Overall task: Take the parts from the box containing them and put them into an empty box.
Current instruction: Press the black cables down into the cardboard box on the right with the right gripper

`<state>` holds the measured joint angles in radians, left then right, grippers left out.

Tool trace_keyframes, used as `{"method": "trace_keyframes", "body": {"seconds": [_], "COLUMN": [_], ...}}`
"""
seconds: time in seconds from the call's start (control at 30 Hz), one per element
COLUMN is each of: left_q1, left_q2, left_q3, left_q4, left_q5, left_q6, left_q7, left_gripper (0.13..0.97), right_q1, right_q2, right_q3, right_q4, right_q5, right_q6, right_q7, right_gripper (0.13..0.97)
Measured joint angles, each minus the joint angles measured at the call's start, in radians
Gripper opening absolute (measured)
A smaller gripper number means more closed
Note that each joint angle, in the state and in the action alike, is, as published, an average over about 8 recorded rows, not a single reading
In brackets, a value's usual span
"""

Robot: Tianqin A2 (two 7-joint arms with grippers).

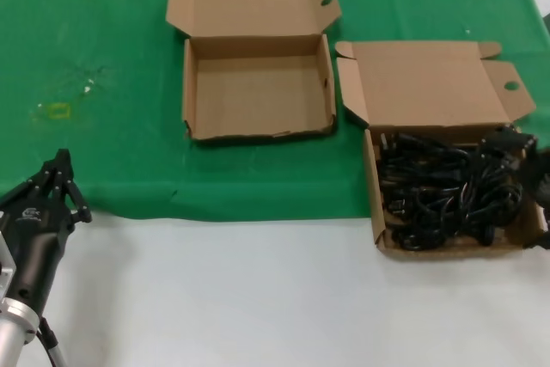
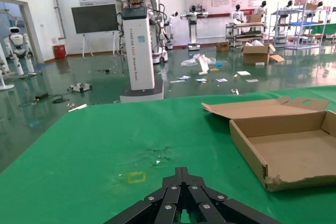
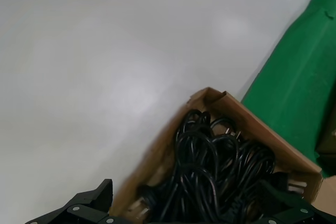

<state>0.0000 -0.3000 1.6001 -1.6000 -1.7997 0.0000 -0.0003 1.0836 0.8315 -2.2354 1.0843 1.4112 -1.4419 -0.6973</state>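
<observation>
The parts, a tangle of thin black power cords (image 1: 447, 182), fill the box containing them (image 1: 375, 212) at the right, its lid (image 1: 425, 83) folded back. The empty box (image 1: 258, 92) stands open at the centre back, also seen in the left wrist view (image 2: 294, 150). My right gripper (image 1: 526, 161) hangs at the right edge of the full box with its fingers spread wide. In the right wrist view the right gripper (image 3: 189, 205) is open just over the cords (image 3: 210, 171), above the box's cardboard wall (image 3: 157, 156). My left gripper (image 1: 60, 161) is parked at the lower left, shut (image 2: 182, 171).
Both boxes lie on a green cloth (image 1: 103, 40); the full box overhangs onto the white tabletop (image 1: 215, 290) in front. A small yellow tape mark (image 1: 58, 111) lies on the cloth ahead of the left gripper. A gap of cloth separates the two boxes.
</observation>
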Motion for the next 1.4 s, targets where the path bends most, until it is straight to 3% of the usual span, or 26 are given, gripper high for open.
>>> {"method": "trace_keyframes", "body": {"seconds": [0.4,0.9,1.17,1.3,1.4], "left_q1": [0.000,0.000,0.000,0.000,0.000], "left_q2": [0.000,0.000,0.000,0.000,0.000], "left_q3": [0.000,0.000,0.000,0.000,0.000], "left_q4": [0.000,0.000,0.000,0.000,0.000], "left_q5": [0.000,0.000,0.000,0.000,0.000], "left_q6": [0.000,0.000,0.000,0.000,0.000], "left_q7": [0.000,0.000,0.000,0.000,0.000], "left_gripper": [0.144,0.144,0.144,0.144,0.144], "right_q1": [0.048,0.066,0.066,0.065,0.064], "right_q2": [-0.099,-0.161,-0.171,-0.175,-0.177], "right_q3": [-0.016,-0.016,-0.013,-0.014,-0.016], "right_q4": [-0.120,-0.209,-0.206,-0.207,-0.210], "right_q5": [-0.062,-0.086,-0.092,-0.097,-0.101], "right_q6": [0.024,0.049,0.055,0.057,0.059], "right_q7": [-0.124,-0.168,-0.157,-0.153,-0.151], "right_gripper": [0.966,0.935,0.832,0.832,0.767]}}
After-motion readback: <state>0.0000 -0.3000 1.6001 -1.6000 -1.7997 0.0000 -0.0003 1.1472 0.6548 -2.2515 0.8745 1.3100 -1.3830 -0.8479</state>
